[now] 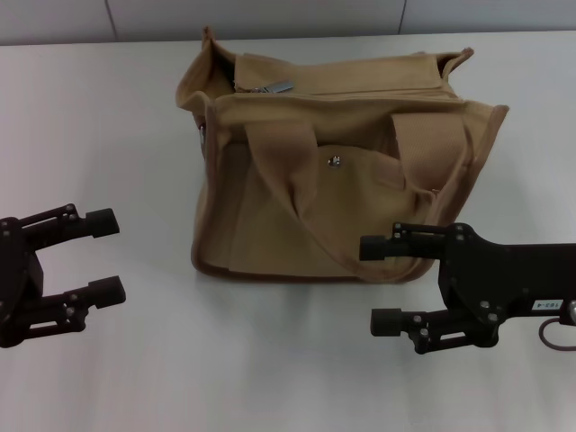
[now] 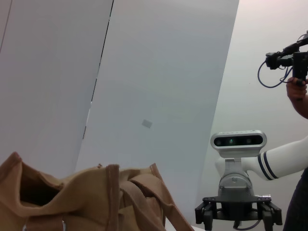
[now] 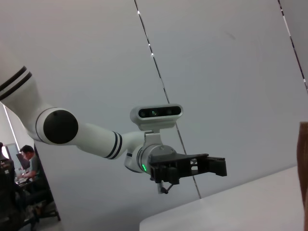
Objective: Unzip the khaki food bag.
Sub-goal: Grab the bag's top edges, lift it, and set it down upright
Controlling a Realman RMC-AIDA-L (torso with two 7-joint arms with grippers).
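The khaki food bag point(image 1: 333, 180) stands upright in the middle of the white table point(image 1: 99, 117), pocket and silver snap point(image 1: 334, 162) facing me. Its metal zipper pull point(image 1: 274, 87) lies on top near the bag's left end, and the zipper looks partly open. My left gripper point(image 1: 110, 256) is open and empty, left of the bag near the front, apart from it. My right gripper point(image 1: 378, 284) is open and empty, just in front of the bag's right front corner. The left wrist view shows the bag's top point(image 2: 96, 202) and the right gripper point(image 2: 238, 214) beyond it. The right wrist view shows the left gripper point(image 3: 214, 166).
A grey wall point(image 1: 297, 16) stands behind the table's far edge. A dark cable loop point(image 1: 553, 335) hangs by my right wrist. A person point(image 2: 301, 91) stands off to the side, and another point(image 3: 29, 168) sits farther away.
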